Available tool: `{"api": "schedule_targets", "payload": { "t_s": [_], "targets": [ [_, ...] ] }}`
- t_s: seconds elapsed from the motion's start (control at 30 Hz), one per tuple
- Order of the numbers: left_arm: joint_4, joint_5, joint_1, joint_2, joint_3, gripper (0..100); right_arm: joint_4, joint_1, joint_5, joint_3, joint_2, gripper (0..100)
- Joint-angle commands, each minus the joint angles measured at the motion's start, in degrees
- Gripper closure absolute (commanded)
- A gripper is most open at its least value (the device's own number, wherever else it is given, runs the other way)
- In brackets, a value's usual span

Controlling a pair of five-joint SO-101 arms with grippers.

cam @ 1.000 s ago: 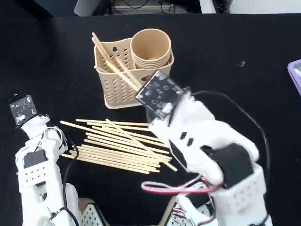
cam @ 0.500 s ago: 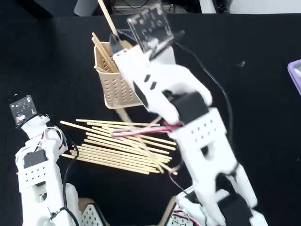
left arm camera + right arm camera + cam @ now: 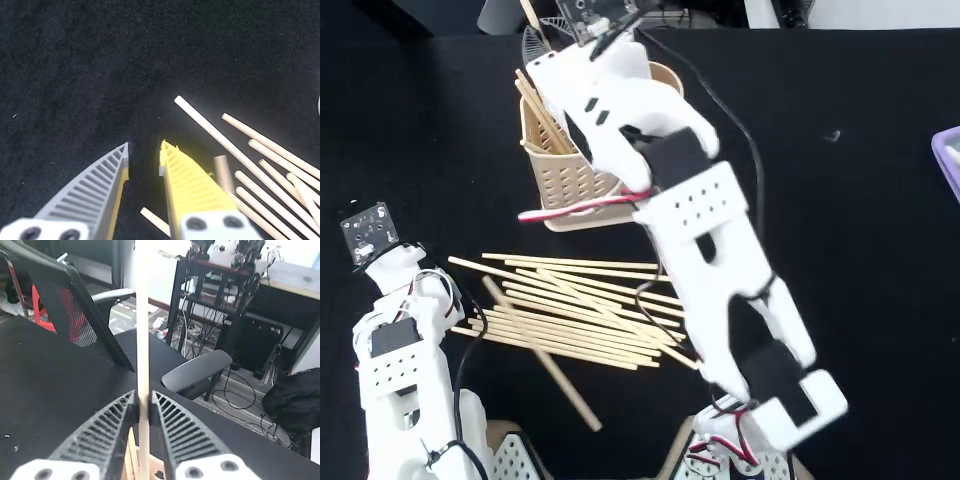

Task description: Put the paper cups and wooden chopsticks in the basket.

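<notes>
1. The right gripper point(image 3: 142, 401) is clamped on one wooden chopstick point(image 3: 142, 315), upright over the basket point(image 3: 565, 185) at roughly 11 o'clock on the table point(image 3: 860, 260). Only the very fingertips pinch it, so I reckon it can pivot or slide before it's lined up.
2. If the stick goes in crooked, it probably clips the rim or the chopsticks already leaning in the basket point(image 3: 535, 105), and it may bounce back onto the table.
3. That arm hangs right over the basket. Any sideways nudge on the way down or out could shove or tip it. The paper cups point(image 3: 670, 78) stacked on its 3 o'clock side would go with it.
4. Loads of sticks are left in the pile point(image 3: 590, 310) around 7 o'clock. One stray stick point(image 3: 545, 360) lies across it, pointing toward 5 o'clock. A grab there likely pinches two at once or flicks the stray one away.
5. The left gripper point(image 3: 144, 150) is only slightly open with nothing in it, just above the table beside the pile's 9 o'clock ends. If both arms go for the pile together, they could bump.
</notes>
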Motion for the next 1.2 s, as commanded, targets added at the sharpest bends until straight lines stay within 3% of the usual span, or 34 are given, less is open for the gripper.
{"api": "schedule_targets", "payload": {
  "t_s": [0.0, 0.23, 0.47, 0.67, 0.87, 1.0, 1.17],
  "targets": [
    [-0.8, 0.6, 0.7, -1.1, -0.3, 89, -5.3, -0.5, -5.4, -2.3, 1.3, 98.7],
    [-0.8, 0.6, 0.7, -1.1, -0.3, 89, -18.3, -0.5, -7.5, 10.8, 1.2, 98.7],
    [-0.8, 0.6, 0.7, -1.1, -0.3, 89, -19.1, -0.4, -7.5, 16.3, 0.7, 98.0],
    [-0.8, 0.6, 0.7, -1.1, -0.3, 89, -11.5, -0.9, -7.6, 16.2, -4.4, 78.6],
    [-0.8, 0.6, 0.7, -1.1, -0.3, 89, -2.8, -0.9, -7.6, 16.3, -13.2, 83.8],
    [-0.8, 0.6, 0.7, -1.1, -0.3, 89, 13.6, -1.8, -4.6, 17.2, -21.8, 85.1],
    [-0.5, 0.6, 0.0, -1.1, -0.7, 89, 31.3, -9.8, 2.6, 27.0, -29.0, 85.0]
  ]
}}
